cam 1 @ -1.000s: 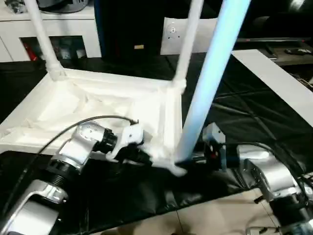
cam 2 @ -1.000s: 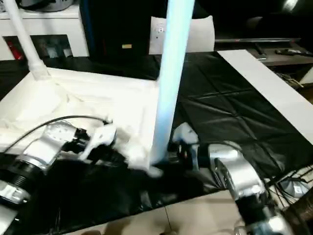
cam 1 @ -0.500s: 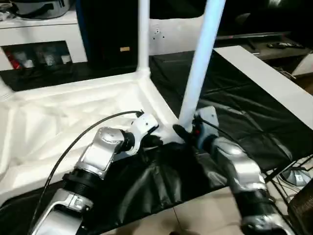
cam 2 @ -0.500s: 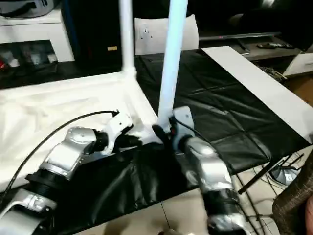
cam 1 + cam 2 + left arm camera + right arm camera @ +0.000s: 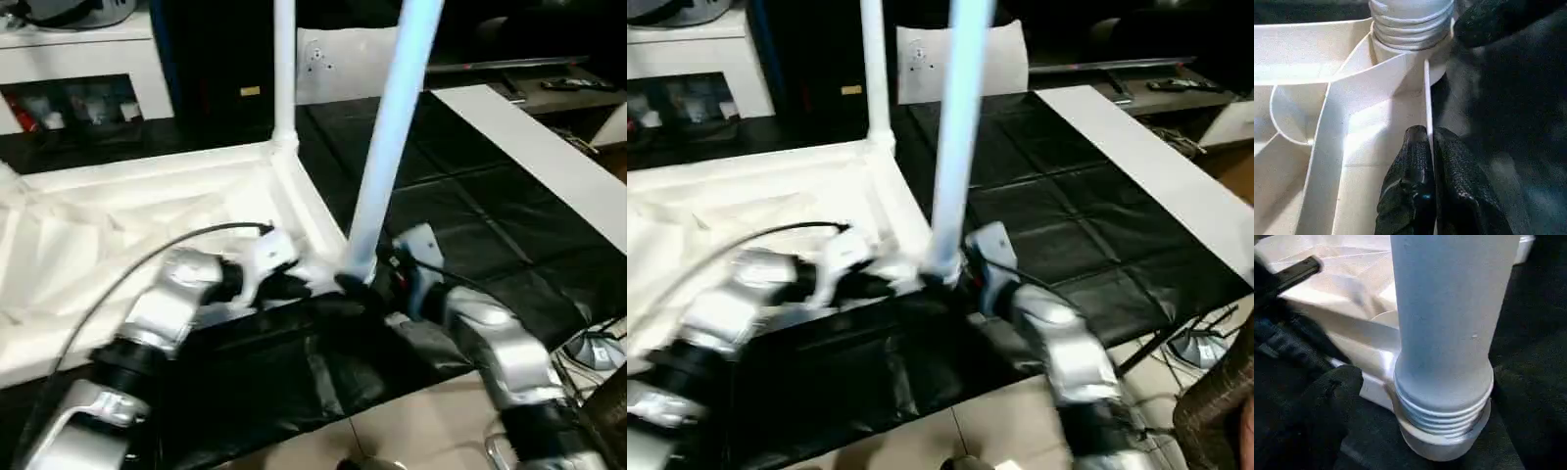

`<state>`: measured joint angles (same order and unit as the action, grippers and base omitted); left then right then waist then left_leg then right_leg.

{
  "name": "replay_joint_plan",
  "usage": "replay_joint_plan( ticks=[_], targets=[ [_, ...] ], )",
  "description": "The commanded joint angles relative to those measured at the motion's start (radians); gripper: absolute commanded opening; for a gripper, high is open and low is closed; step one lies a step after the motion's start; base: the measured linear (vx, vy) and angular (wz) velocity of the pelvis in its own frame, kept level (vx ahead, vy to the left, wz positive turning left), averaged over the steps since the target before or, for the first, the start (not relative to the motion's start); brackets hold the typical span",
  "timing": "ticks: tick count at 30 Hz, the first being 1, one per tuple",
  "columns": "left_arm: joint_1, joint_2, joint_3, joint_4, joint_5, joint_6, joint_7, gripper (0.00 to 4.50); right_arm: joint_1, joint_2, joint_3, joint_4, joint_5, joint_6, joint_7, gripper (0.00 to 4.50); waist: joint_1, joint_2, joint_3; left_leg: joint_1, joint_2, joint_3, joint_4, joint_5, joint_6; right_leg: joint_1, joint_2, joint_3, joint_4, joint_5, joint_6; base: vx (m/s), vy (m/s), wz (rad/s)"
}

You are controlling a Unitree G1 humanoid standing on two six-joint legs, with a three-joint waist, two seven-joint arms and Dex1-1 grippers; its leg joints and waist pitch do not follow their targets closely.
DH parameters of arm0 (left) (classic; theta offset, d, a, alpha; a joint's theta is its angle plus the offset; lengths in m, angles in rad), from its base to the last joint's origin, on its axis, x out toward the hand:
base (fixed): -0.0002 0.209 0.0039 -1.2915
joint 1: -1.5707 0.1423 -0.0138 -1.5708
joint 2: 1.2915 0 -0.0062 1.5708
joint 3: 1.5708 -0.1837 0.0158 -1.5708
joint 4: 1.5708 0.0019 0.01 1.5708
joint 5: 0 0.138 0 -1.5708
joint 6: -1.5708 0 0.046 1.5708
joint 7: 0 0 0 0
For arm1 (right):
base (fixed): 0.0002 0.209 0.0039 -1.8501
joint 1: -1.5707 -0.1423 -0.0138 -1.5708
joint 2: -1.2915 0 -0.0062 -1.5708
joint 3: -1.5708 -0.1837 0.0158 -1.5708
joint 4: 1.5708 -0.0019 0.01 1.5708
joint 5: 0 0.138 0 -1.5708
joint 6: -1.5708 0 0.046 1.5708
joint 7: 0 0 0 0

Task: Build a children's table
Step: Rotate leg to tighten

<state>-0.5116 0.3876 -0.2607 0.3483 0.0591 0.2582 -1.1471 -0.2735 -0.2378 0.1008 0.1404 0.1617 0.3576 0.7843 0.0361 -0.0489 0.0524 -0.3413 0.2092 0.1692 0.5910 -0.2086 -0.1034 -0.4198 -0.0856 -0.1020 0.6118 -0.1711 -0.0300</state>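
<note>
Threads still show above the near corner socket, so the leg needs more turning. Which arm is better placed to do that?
Right. Its gripper sits at the base of the near long white tapered leg, whose threads remain exposed above the round socket. The left gripper is pinching the white ribbed tabletop's thin edge wall, steadying it.

The room is dim at the back and the black cover (image 5: 460, 225) soaks up light. The white tabletop (image 5: 118, 225) is so bright that its ribs wash out. The near leg (image 5: 392, 137) looks pale blue. The left arm (image 5: 715, 323) is smeared with blur (most in the right eye view). Up close, the leg's threads (image 5: 1442, 413) look sharp, with dark shadow around them.
</note>
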Motion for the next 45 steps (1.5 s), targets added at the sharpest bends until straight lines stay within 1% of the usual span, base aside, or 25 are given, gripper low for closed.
replay_joint_plan(
  ticks=[1, 3, 4, 6, 7, 9, 11, 13, 14, 15, 17, 18, 21, 26, 30, 32, 33, 34, 36, 38, 39, 42, 43, 44, 45],
  targets=[
    [-0.030, 0.012, -0.026, -0.018, -0.051, -0.087, -0.111, 0.00, -0.011, -0.042, 0.023, -0.027, 0.031, -0.028, 0.122, 4.48, 0.004, 0.000, -0.065, -0.011, 0.019, 0.002, -0.064, -0.107, 0.080, 0.071, -0.054, 0.059, -0.070, -0.207, -0.171, 0.000, 0.000, 0.00],
    [-0.034, 0.022, -0.031, -0.008, -0.056, -0.096, -0.143, 0.00, -0.016, -0.066, 0.023, -0.020, 0.029, -0.040, 0.156, 4.48, 0.008, 0.001, -0.063, -0.006, 0.020, 0.004, -0.063, -0.125, 0.081, 0.068, -0.055, 0.060, -0.073, -0.225, -0.173, 0.000, 0.000, 0.00],
    [-0.044, 0.039, -0.048, 0.007, -0.058, -0.126, -0.187, 0.00, -0.025, -0.102, 0.029, -0.008, 0.026, -0.059, 0.196, 4.48, 0.013, 0.002, -0.062, -0.004, 0.022, 0.004, -0.064, -0.127, 0.079, 0.066, -0.057, 0.061, -0.073, -0.227, -0.176, 0.000, 0.000, 0.00],
    [-0.053, 0.053, -0.063, 0.023, -0.061, -0.149, -0.224, 0.00, -0.032, -0.140, 0.050, 0.002, 0.029, -0.081, 0.249, 4.48, 0.022, 0.000, -0.062, -0.003, 0.022, 0.004, -0.064, -0.125, 0.077, 0.067, -0.057, 0.060, -0.073, -0.233, -0.172, 0.000, 0.000, 0.00],
    [-0.058, 0.058, -0.069, 0.029, -0.063, -0.159, -0.245, 0.00, -0.035, -0.158, 0.062, 0.007, 0.027, -0.093, 0.278, 4.48, 0.028, 0.001, -0.062, 0.002, 0.022, 0.006, -0.063, -0.128, 0.076, 0.063, -0.057, 0.062, -0.073, -0.230, -0.176, 0.000, 0.000, 0.00],
    [-0.065, 0.065, -0.077, 0.040, -0.067, -0.174, -0.277, 0.00, -0.038, -0.182, 0.079, 0.015, 0.026, -0.109, 0.323, 4.48, 0.031, 0.000, -0.062, -0.001, 0.024, 0.005, -0.064, -0.124, 0.072, 0.066, -0.057, 0.062, -0.068, -0.211, -0.185, 0.000, 0.000, 0.00],
    [-0.082, 0.072, -0.095, 0.070, -0.056, -0.216, -0.318, 0.00, -0.045, -0.212, 0.101, 0.027, 0.030, -0.121, 0.399, 4.48, 0.040, -0.001, -0.064, -0.003, 0.023, 0.005, -0.063, -0.118, 0.072, 0.069, -0.059, 0.062, -0.068, -0.218, -0.180, 0.000, 0.000, 0.00],
    [-0.092, 0.076, -0.109, 0.084, -0.054, -0.240, -0.347, 0.00, -0.049, -0.227, 0.114, 0.035, 0.034, -0.129, 0.449, 4.48, 0.046, -0.006, -0.065, -0.004, 0.023, 0.005, -0.062, -0.113, 0.074, 0.070, -0.060, 0.062, -0.067, -0.214, -0.179, 0.000, 0.000, 0.00],
    [-0.094, 0.076, -0.110, 0.089, -0.057, -0.243, -0.353, 0.00, -0.051, -0.230, 0.118, 0.039, 0.038, -0.132, 0.458, 4.48, 0.047, -0.006, -0.066, -0.007, 0.023, 0.004, -0.062, -0.105, 0.075, 0.071, -0.061, 0.062, -0.064, -0.202, -0.181, 0.000, 0.000, 0.00],
    [-0.096, 0.076, -0.112, 0.093, -0.058, -0.245, -0.358, 0.00, -0.053, -0.233, 0.121, 0.041, 0.041, -0.134, 0.465, 4.22, 0.048, -0.006, -0.066, -0.007, 0.023, 0.003, -0.062, -0.100, 0.074, 0.072, -0.061, 0.061, -0.064, -0.198, -0.181, 0.000, 0.000, 0.00],
    [-0.102, 0.077, -0.117, 0.104, -0.056, -0.256, -0.366, 0.00, -0.058, -0.237, 0.128, 0.046, 0.048, -0.136, 0.480, 4.15, 0.050, -0.006, -0.066, -0.006, 0.023, 0.004, -0.061, -0.099, 0.073, 0.071, -0.060, 0.060, -0.065, -0.202, -0.182, 0.000, 0.000, 0.00],
    [-0.107, 0.079, -0.122, 0.114, -0.052, -0.268, -0.373, 0.00, -0.062, -0.242, 0.136, 0.051, 0.050, -0.136, 0.496, 4.10, 0.050, -0.003, -0.066, -0.006, 0.023, 0.004, -0.062, -0.099, 0.072, 0.071, -0.060, 0.060, -0.064, -0.202, -0.182, 0.000, 0.000, 0.00],
    [-0.116, 0.081, -0.133, 0.132, -0.047, -0.289, -0.389, 0.00, -0.079, -0.249, 0.159, 0.070, 0.045, -0.147, 0.535, 3.77, 0.049, -0.008, -0.067, -0.009, 0.022, 0.003, -0.060, -0.108, 0.068, 0.074, -0.061, 0.059, -0.065, -0.217, -0.179, 0.000, 0.000, 0.00],
    [-0.122, 0.083, -0.135, 0.147, -0.047, -0.305, -0.404, 0.00, -0.089, -0.250, 0.164, 0.081, 0.046, -0.147, 0.561, 3.52, 0.051, -0.009, -0.067, -0.008, 0.024, 0.004, -0.060, -0.094, 0.068, 0.071, -0.060, 0.060, -0.063, -0.209, -0.179, 0.000, 0.000, 0.00],
    [-0.124, 0.085, -0.137, 0.152, -0.049, -0.310, -0.409, 0.00, -0.092, -0.255, 0.170, 0.081, 0.050, -0.144, 0.571, 3.14, 0.051, -0.011, -0.068, -0.008, 0.024, 0.004, -0.059, -0.091, 0.068, 0.072, -0.060, 0.059, -0.061, -0.203, -0.182, 0.000, 0.000, 0.00],
    [-0.125, 0.087, -0.138, 0.157, -0.051, -0.313, -0.412, 0.00, -0.094, -0.256, 0.173, 0.082, 0.053, -0.140, 0.577, 3.08, 0.052, -0.011, -0.067, -0.008, 0.023, 0.004, -0.059, -0.096, 0.068, 0.072, -0.060, 0.059, -0.063, -0.215, -0.179, 0.000, 0.000, 0.00],
    [-0.124, 0.087, -0.138, 0.158, -0.053, -0.313, -0.413, 0.00, -0.093, -0.256, 0.177, 0.081, 0.055, -0.137, 0.581, 2.86, 0.052, -0.012, -0.067, -0.009, 0.023, 0.004, -0.059, -0.098, 0.067, 0.072, -0.060, 0.059, -0.064, -0.222, -0.176, 0.000, 0.000, 0.00],
    [-0.124, 0.087, -0.137, 0.159, -0.053, -0.313, -0.412, 0.00, -0.091, -0.254, 0.179, 0.081, 0.055, -0.136, 0.581, 2.86, 0.053, -0.010, -0.066, -0.008, 0.024, 0.003, -0.060, -0.101, 0.065, 0.072, -0.061, 0.059, -0.065, -0.233, -0.172, 0.000, 0.000, 0.00],
    [-0.116, 0.080, -0.122, 0.151, -0.063, -0.287, -0.393, 0.00, -0.081, -0.237, 0.170, 0.064, 0.079, -0.102, 0.569, 2.74, 0.052, -0.012, -0.067, -0.008, 0.023, 0.004, -0.060, -0.100, 0.063, 0.072, -0.060, 0.059, -0.065, -0.234, -0.170, 0.000, 0.000, 0.00],
    [-0.111, 0.075, -0.113, 0.143, -0.067, -0.270, -0.375, 0.00, -0.075, -0.228, 0.166, 0.052, 0.086, -0.084, 0.559, 2.71, 0.052, -0.009, -0.067, -0.008, 0.024, 0.003, -0.060, -0.095, 0.063, 0.072, -0.059, 0.059, -0.063, -0.220, -0.174, 0.000, 0.000, 0.00],
    [-0.110, 0.072, -0.109, 0.139, -0.060, -0.251, -0.350, 0.00, -0.071, -0.223, 0.163, 0.045, 0.089, -0.071, 0.547, 2.68, 0.052, -0.011, -0.067, -0.008, 0.024, 0.004, -0.059, -0.097, 0.060, 0.072, -0.059, 0.059, -0.063, -0.225, -0.173, 0.000, 0.000, 0.00],
    [-0.112, 0.058, -0.099, 0.137, -0.020, -0.197, -0.247, 0.00, -0.059, -0.187, 0.147, 0.035, 0.080, -0.033, 0.457, 2.66, 0.051, -0.011, -0.064, -0.008, 0.023, 0.003, -0.061, -0.106, 0.051, 0.070, -0.060, 0.058, -0.068, -0.257, -0.162, 0.000, 0.000, 0.00],
    [-0.107, 0.028, -0.075, 0.120, -0.026, -0.131, -0.181, 0.00, -0.050, -0.147, 0.136, 0.028, 0.072, -0.016, 0.382, 2.66, 0.047, -0.012, -0.064, -0.008, 0.024, 0.003, -0.062, -0.115, 0.040, 0.071, -0.061, 0.059, -0.070, -0.284, -0.153, 0.000, 0.000, 0.00],
    [-0.101, 0.009, -0.061, 0.105, -0.035, -0.096, -0.147, 0.00, -0.045, -0.123, 0.133, 0.022, 0.066, -0.006, 0.337, 2.65, 0.046, -0.008, -0.061, -0.007, 0.024, 0.002, -0.064, -0.130, 0.027, 0.069, -0.061, 0.058, -0.074, -0.314, -0.142, 0.000, 0.000, 0.00],
    [-0.096, -0.015, -0.048, 0.086, -0.038, -0.055, -0.103, 0.00, -0.039, -0.091, 0.128, 0.016, 0.058, 0.007, 0.280, 2.65, 0.045, -0.011, -0.062, -0.008, 0.021, 0.001, -0.064, -0.133, 0.022, 0.070, -0.060, 0.055, -0.075, -0.332, -0.135, 0.000, 0.000, 0.00]
  ],
)
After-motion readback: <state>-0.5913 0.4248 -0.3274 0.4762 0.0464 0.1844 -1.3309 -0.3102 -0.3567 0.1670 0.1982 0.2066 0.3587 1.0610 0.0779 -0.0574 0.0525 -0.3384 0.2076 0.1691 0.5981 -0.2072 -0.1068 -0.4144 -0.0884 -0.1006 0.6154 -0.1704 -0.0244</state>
